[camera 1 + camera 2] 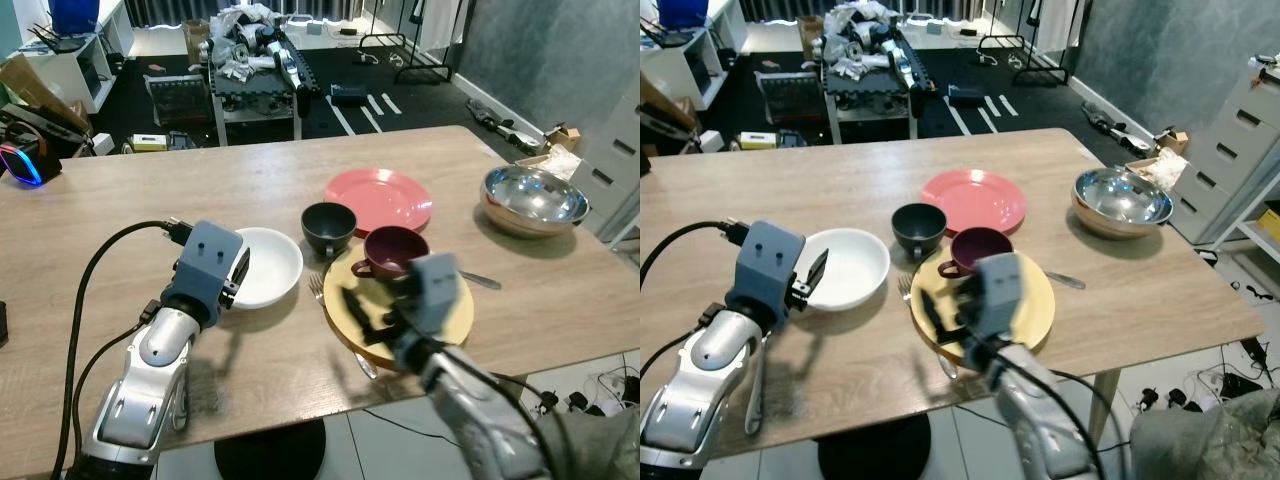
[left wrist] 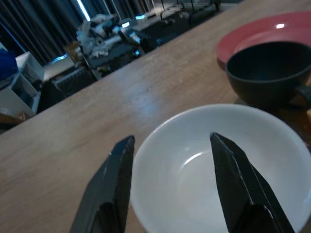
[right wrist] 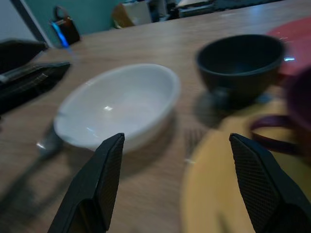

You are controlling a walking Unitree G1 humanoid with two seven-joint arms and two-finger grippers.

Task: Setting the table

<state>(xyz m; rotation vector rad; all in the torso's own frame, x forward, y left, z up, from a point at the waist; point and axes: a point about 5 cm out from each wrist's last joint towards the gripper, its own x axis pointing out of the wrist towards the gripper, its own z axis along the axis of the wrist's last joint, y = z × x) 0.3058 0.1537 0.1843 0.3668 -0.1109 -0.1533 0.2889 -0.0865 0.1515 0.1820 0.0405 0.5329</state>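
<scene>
Hovering at the near rim of the round white ceramic bowl (image 1: 262, 266) on the wooden table (image 1: 120, 210), left gripper (image 2: 170, 182) open, empty. Right gripper (image 3: 177, 187) wide open, empty, over yellow plate (image 1: 455, 315). Risk, likely: knocking the maroon cup (image 1: 392, 250).

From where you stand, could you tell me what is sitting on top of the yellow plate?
The maroon cup stands on the yellow plate, toward its far edge. The right gripper, jaws open, hovers over the plate's near part and hides it, so anything there cannot be seen.
</scene>
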